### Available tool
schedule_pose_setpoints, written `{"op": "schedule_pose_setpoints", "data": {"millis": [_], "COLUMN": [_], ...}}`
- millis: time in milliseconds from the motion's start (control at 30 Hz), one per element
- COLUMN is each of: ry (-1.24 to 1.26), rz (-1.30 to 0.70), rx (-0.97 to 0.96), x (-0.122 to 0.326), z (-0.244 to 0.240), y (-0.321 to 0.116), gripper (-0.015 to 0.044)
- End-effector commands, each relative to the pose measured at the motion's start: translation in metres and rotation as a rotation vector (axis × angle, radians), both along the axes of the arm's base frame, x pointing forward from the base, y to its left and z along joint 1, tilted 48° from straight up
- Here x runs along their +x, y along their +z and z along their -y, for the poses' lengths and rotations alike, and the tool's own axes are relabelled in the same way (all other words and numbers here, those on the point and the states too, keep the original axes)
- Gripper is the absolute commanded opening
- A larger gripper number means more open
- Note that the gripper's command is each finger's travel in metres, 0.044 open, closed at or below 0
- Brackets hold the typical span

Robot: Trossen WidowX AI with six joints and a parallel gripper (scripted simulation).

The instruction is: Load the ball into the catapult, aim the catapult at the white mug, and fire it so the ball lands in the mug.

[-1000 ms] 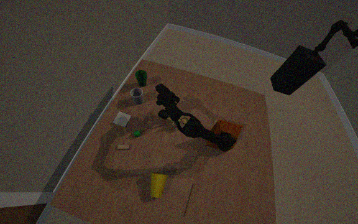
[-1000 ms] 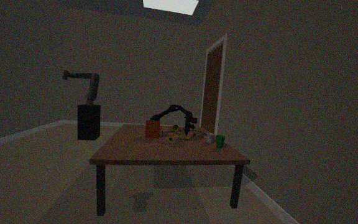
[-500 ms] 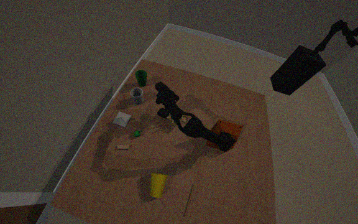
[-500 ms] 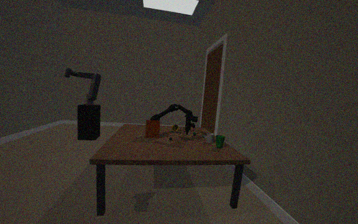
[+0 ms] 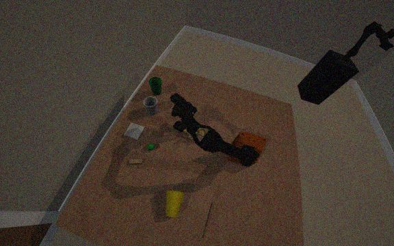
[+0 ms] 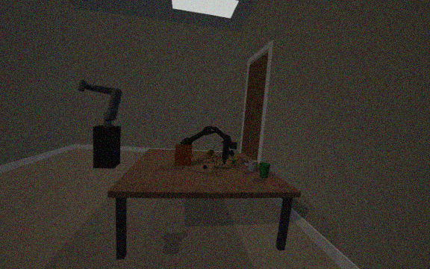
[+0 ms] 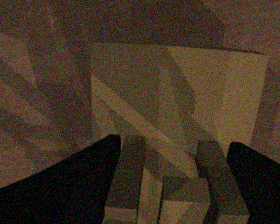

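Note:
My gripper (image 5: 180,126) (image 6: 225,162) (image 7: 174,148) points down, its black fingers shut on the two upright wooden posts of the catapult. The catapult (image 5: 202,133) (image 7: 246,95) stands under the arm, which hides much of it in the top view; the wrist view shows its flat, pale wooden plate and the posts between the fingers. A small green ball (image 5: 150,146) lies on the table, apart from the catapult. The white mug (image 5: 150,106) (image 6: 251,166), greyish in this dim light, stands upright near the table's far side.
A green cup (image 5: 155,86) (image 6: 264,169) stands beside the mug. A white square (image 5: 135,131), a small wooden block (image 5: 135,161) and a yellow cup (image 5: 174,203) are on the table. An orange box (image 5: 252,138) (image 6: 183,155) is by the arm's base. Shadows darken the view.

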State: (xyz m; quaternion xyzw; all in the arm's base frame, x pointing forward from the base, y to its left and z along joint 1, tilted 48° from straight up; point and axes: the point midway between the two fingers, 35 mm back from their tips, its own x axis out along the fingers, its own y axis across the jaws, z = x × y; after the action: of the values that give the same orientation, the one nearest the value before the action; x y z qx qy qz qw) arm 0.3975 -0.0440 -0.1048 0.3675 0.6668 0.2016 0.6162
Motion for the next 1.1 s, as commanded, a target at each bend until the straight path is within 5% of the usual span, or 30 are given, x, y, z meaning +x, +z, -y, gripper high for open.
{"op": "schedule_pose_setpoints", "data": {"millis": [0,367,900,1067], "ry": [-0.008,0.000,-0.001,-0.004], "rz": [-0.003,-0.001,-0.001,-0.002], "rx": [0.004,0.001,-0.001,-0.003], "x": [0.000,0.000,0.001,-0.002], "z": [-0.004,-0.007,0.001,0.060], "y": [-0.005,-0.006,0.000,0.053], "gripper": [0.0000,0.0000,0.0420,0.0440]}}
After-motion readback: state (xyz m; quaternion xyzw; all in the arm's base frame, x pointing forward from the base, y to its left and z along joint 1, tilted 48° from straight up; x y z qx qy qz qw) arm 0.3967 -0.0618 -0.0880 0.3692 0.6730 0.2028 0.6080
